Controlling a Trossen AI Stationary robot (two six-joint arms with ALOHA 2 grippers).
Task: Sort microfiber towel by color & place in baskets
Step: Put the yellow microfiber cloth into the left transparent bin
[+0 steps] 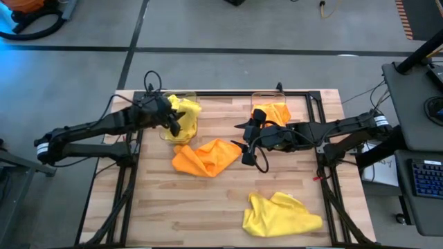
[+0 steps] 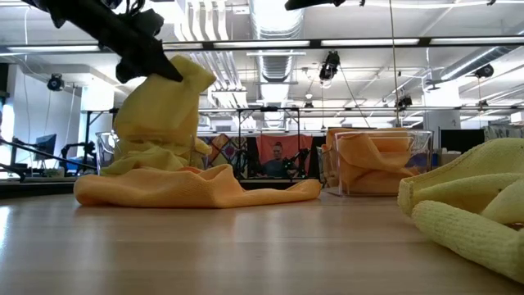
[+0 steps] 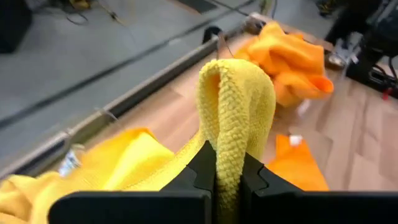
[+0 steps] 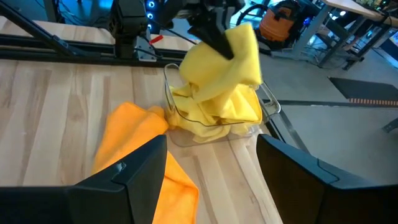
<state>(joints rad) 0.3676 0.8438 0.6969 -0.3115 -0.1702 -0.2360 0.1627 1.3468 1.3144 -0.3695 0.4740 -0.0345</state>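
— Where's the yellow towel [image 1: 185,111]?

— Pinched in the left end effector [image 1: 173,123], hanging over the left basket [image 4: 214,127], which already holds yellow cloth.

— And the right end effector [image 1: 247,148]?

— Fingers partly open, holding nothing, over the desk [image 1: 208,207] just beside the orange towel [image 1: 205,157]. The right basket [image 2: 378,161] holds orange cloth. Another yellow towel [image 1: 280,212] lies near the desk's front edge.
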